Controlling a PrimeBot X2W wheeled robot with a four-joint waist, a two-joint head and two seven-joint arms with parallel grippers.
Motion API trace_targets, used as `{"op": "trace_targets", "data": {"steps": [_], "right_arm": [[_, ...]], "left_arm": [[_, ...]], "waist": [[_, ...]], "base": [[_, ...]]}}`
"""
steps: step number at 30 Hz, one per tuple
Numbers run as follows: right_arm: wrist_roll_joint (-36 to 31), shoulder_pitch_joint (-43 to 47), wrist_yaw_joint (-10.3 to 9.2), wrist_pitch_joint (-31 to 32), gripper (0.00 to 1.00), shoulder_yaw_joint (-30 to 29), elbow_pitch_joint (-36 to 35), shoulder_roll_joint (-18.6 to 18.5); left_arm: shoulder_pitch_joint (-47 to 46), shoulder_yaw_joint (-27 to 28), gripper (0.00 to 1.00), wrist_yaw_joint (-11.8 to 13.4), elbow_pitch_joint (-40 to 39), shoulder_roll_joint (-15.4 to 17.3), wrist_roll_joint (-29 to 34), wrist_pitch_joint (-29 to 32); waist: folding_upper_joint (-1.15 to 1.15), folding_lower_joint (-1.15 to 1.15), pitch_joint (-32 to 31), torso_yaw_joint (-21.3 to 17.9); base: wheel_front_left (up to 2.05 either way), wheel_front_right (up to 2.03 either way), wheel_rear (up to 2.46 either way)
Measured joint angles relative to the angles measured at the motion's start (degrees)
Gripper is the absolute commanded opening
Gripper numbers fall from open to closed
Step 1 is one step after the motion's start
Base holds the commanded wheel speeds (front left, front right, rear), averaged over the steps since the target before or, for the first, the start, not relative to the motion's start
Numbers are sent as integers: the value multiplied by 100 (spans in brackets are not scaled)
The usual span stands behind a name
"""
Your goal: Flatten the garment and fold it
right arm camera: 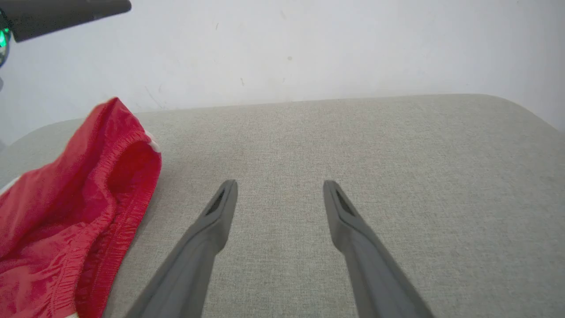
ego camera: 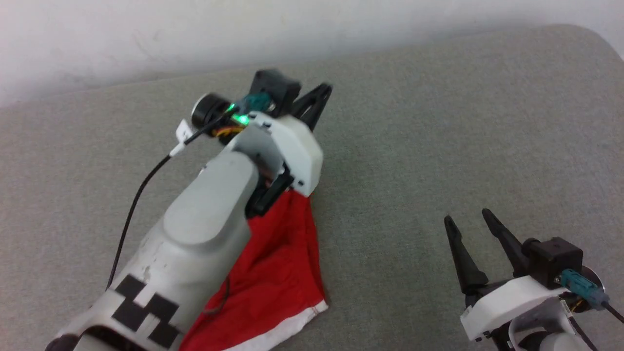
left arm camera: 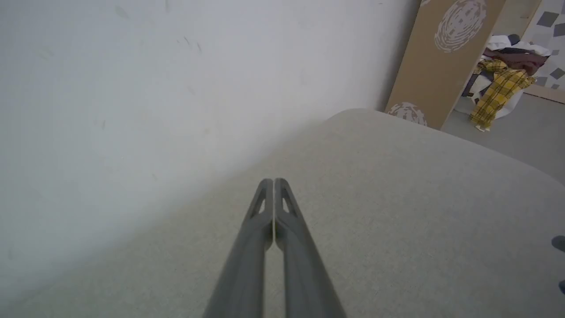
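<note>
Barely started tbh: the shorts [ego camera: 273,273] are a red heap at the near left of the cushion [ego camera: 438,122], under my left forearm [ego camera: 209,219], nothing flat or folded yet. One pair, two pincers: left pincer [left arm camera: 274,182] pinched shut with nothing in it, right pincer [ego camera: 466,216] wide open and empty, near right.

A: Where's the left arm?
B: Its pale forearm [ego camera: 195,229] reaches forward and up the head view; the left claw [left arm camera: 274,182] has both fingers pressed together.
A: And the other?
B: The right claw [ego camera: 467,218] sits low right, fingers spread apart, pointing up.
</note>
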Motion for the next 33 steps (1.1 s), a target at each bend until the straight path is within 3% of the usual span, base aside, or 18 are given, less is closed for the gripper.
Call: {"op": "trace_targets", "data": {"steps": [6,15,16,17,18,22,26,33], "right_arm": [[9,-144,0,-24,100,104,22,-1],[57,-211,0,-159,100,55,145,-1],[57,-211,0,-163,100,45,157,0],[56,-211,0,-168,100,37,168,0],[52,-211,0,-167,100,26,177,1],[13,-206,0,-147,100,-52,171,0],[-4,-177,0,-92,100,-93,153,1],[-30,-54,0,14,100,-135,136,4]], "left_arm": [[-505,-225,0,-178,843,-422,51,-211],[-230,-140,0,-209,1811,-410,-282,-560],[-179,-108,25,-221,1817,-407,-324,-661],[-126,-77,80,-234,1814,-401,-356,-770],[-69,-47,100,-242,1791,-399,-363,-915],[179,171,100,-109,1457,-358,-410,-1495],[631,557,100,250,764,-126,-442,-1712],[2191,1925,100,935,-1379,246,-3,-1731]], "waist": [[0,0,303,-187],[0,0,551,-256],[0,0,544,-228],[0,0,531,-195],[0,0,511,-162],[0,0,390,31],[0,-1,231,238],[0,-1,-26,607]], "base": [[0,0,0],[0,0,0],[0,0,0],[0,0,0],[0,0,0],[0,0,0],[0,0,0],[0,0,0]]}}
